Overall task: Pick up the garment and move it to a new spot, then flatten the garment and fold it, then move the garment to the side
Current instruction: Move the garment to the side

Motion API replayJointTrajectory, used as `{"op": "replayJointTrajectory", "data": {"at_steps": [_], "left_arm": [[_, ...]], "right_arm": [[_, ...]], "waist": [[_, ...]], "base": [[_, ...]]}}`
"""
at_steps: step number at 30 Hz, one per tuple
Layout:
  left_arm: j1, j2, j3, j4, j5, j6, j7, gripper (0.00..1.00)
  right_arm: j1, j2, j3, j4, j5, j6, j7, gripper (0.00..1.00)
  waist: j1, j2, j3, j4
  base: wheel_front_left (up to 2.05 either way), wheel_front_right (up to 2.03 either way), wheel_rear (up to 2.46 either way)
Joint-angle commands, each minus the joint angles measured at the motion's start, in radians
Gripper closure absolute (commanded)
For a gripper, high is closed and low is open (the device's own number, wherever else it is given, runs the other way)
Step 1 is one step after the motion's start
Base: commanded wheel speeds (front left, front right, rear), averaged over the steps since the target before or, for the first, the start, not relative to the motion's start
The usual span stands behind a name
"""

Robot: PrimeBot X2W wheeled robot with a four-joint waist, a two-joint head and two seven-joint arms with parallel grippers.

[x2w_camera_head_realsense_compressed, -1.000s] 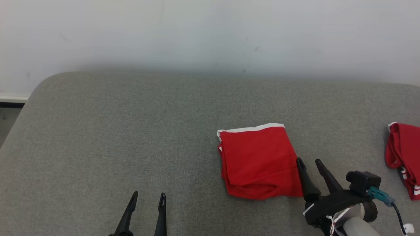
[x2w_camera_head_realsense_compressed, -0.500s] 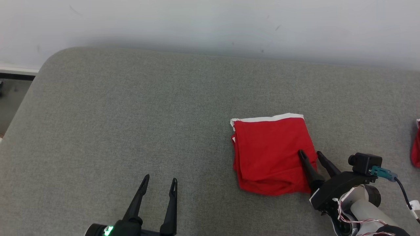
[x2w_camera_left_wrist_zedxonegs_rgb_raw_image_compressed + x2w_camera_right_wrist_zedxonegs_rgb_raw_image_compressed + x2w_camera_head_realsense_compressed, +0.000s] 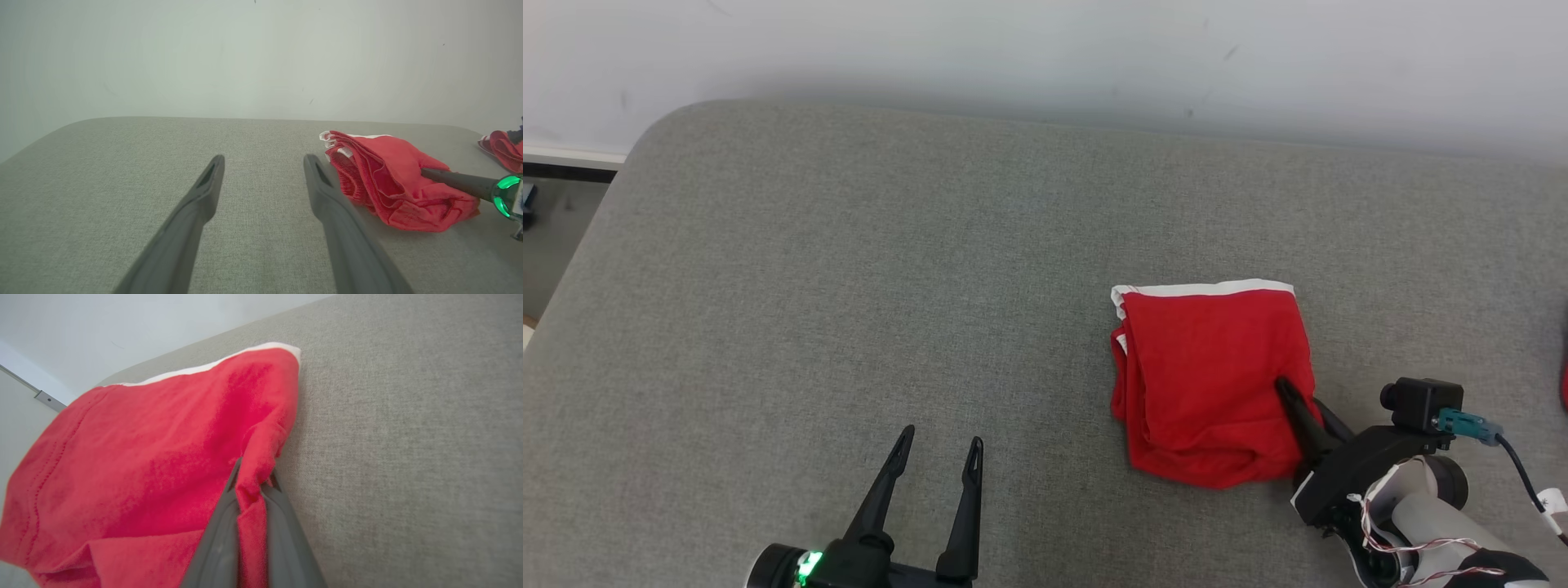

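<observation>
The garment (image 3: pixel 1209 376) is a folded red piece with a white band along its far edge, lying right of centre on the grey padded table (image 3: pixel 849 286). My right gripper (image 3: pixel 1298 396) is shut on the garment's right edge. In the right wrist view a pinched ridge of the red garment (image 3: pixel 135 465) stands between the two fingers (image 3: pixel 222 539). My left gripper (image 3: pixel 939 445) stands open over bare table at the lower middle, well left of the garment. The left wrist view shows the garment (image 3: pixel 388 179) to the right of my open fingers (image 3: pixel 327 196).
A second red cloth (image 3: pixel 504 149) lies at the far right of the table. A pale wall (image 3: pixel 1045 57) runs behind the table's far edge. The table's rounded left corner (image 3: pixel 645 139) drops to a dark floor strip.
My right gripper has moved onto the garment's right edge and closed on it, bunching the cloth. The head camera has shifted, so the whole scene sits differently. The left gripper stays open.
</observation>
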Motion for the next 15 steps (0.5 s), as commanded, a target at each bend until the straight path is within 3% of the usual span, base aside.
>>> {"op": "replayJointTrajectory", "data": {"at_steps": [1,9,15], "left_arm": [[-0.01,-0.001,0.0,0.002,-0.002,-0.001,-0.003,0.0],[0.0,-0.001,0.011,-0.005,0.01,-0.009,-0.003,0.0],[-0.012,-0.001,0.03,-0.018,0.026,-0.021,-0.003,0.0]], "right_arm": [[-0.009,-0.009,0.003,-0.001,0.004,-0.003,-0.009,1.0],[-0.038,-0.062,0.045,-0.024,-0.004,-0.003,-0.033,1.0],[-0.074,-0.13,0.032,-0.067,-0.107,-0.003,-0.034,1.0]], "waist": [[0.0,-0.0001,-0.001,-0.002],[0.0,-0.0001,0.004,-0.042],[0.0,-0.0001,0.032,-0.109]], "base": [[0.0,0.0,0.0],[0.0,0.0,0.0],[0.0,0.0,0.0]]}}
